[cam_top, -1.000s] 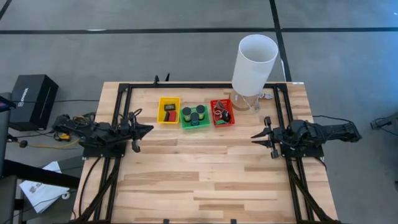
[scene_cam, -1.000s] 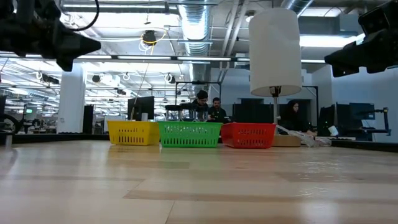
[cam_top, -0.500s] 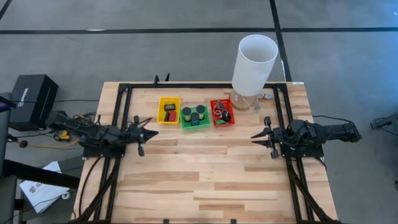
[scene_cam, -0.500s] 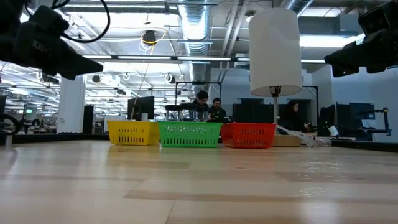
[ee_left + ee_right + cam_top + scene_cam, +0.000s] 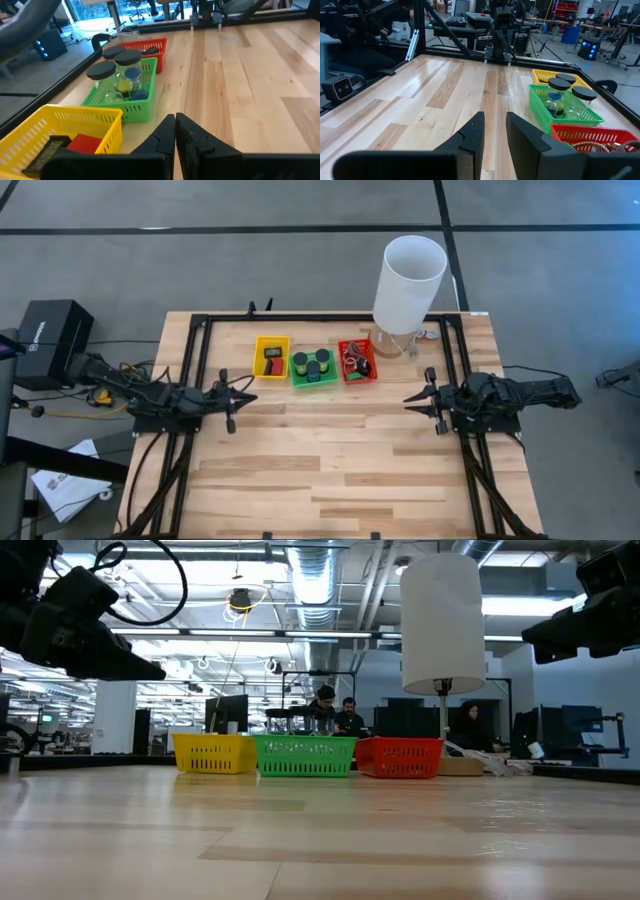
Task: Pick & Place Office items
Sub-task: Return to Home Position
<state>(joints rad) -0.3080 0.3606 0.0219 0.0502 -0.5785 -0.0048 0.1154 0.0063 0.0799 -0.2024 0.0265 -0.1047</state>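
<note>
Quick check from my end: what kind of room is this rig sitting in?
Likely an open-plan robotics lab or workshop: exposed ducts cross the ceiling, people sit among monitors behind the wooden table, and the floor is bare concrete.

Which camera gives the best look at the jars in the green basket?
The left wrist view: three dark-lidded clear jars stand upright in the green basket, close, with sides and contents showing. The high view shows mostly their lids. The right wrist view shows them farther off. The low view shows mostly the basket's wall.
</note>
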